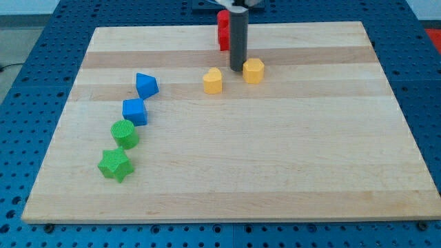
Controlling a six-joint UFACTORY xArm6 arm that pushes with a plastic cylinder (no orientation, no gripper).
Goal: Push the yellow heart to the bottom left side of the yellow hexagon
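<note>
— Pale wooden table (275,158), planks running left to right, set on a blue surface (420,27) dotted with holes. What is on it?

— Eight blocks. The yellow heart (213,80) and the yellow hexagon (253,71) sit near the view's top, just right of the middle. Two red blocks stand behind them at the top edge, partly hidden by my rod, so I cannot make out their shapes.

— Where is the heart relative to you?

— My tip (237,69) stands between the two yellow blocks. The heart lies near it, to the view's left and a little toward the bottom, with a small gap of bare wood. The hexagon is just beside the tip on the view's right; I cannot tell if they touch.

— So the heart is left of the hexagon?

— Yes, left and slightly lower, with my tip between them.

— And the claw, apart or together?

— No claw shows; the arm ends in a straight dark rod.

— The other blocks?

— Well apart, on the view's left, in a line slanting down: a blue block (146,85), a blue cube (134,111), a round green block (125,133) and a green star (114,164).
</note>
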